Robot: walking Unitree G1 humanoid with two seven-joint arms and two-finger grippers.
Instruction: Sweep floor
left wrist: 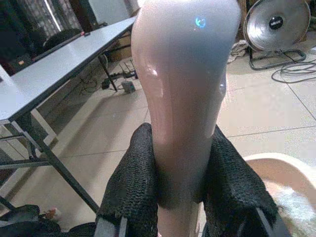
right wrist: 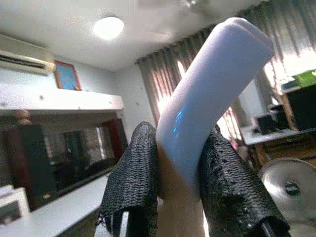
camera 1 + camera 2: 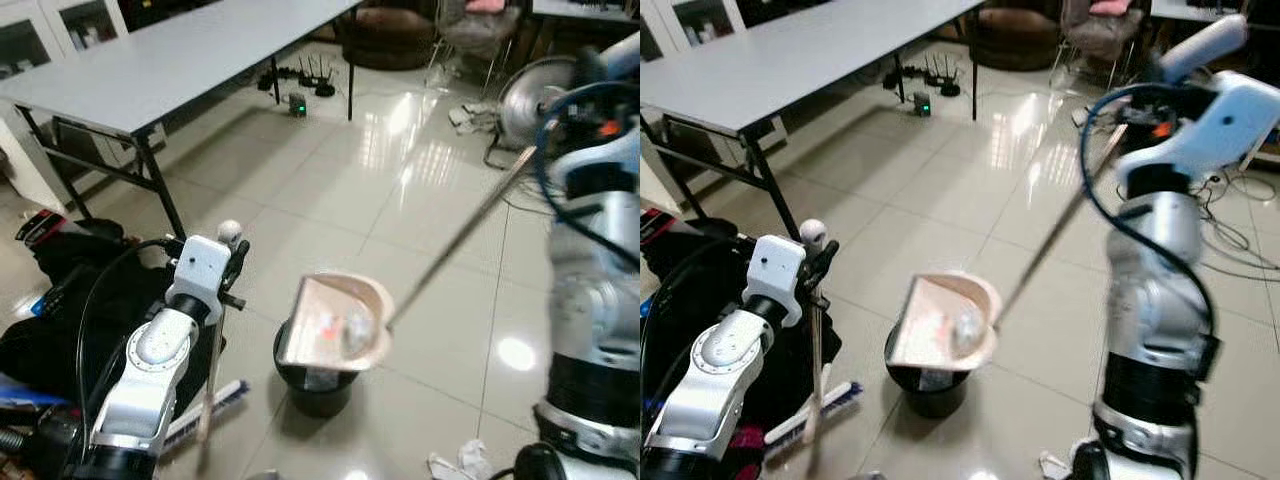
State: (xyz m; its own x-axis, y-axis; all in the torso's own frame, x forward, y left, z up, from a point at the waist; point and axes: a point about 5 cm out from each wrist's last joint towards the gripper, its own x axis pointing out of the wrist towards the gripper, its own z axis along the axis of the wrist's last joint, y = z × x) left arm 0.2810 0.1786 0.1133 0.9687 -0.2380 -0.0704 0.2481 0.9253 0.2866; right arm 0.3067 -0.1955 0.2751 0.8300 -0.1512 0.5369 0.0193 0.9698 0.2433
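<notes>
The grey table (image 3: 150, 70) stands at eleven o'clock; the black bin (image 3: 318, 385) sits dead ahead with the dustpan (image 3: 338, 322) tipped over it, right gripper (image 2: 180, 192) pinching its handle; left gripper (image 1: 180, 195) clamps the broom (image 3: 816, 385).

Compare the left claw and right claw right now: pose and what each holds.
Left claw sits low beside the black bin, shut on the broom handle, which hangs near-upright to the floor. Right claw is raised high, shut on the dustpan handle, slanting down to the dustpan tipped over the bin. Both squeeze pale handles between black fingers.
</notes>
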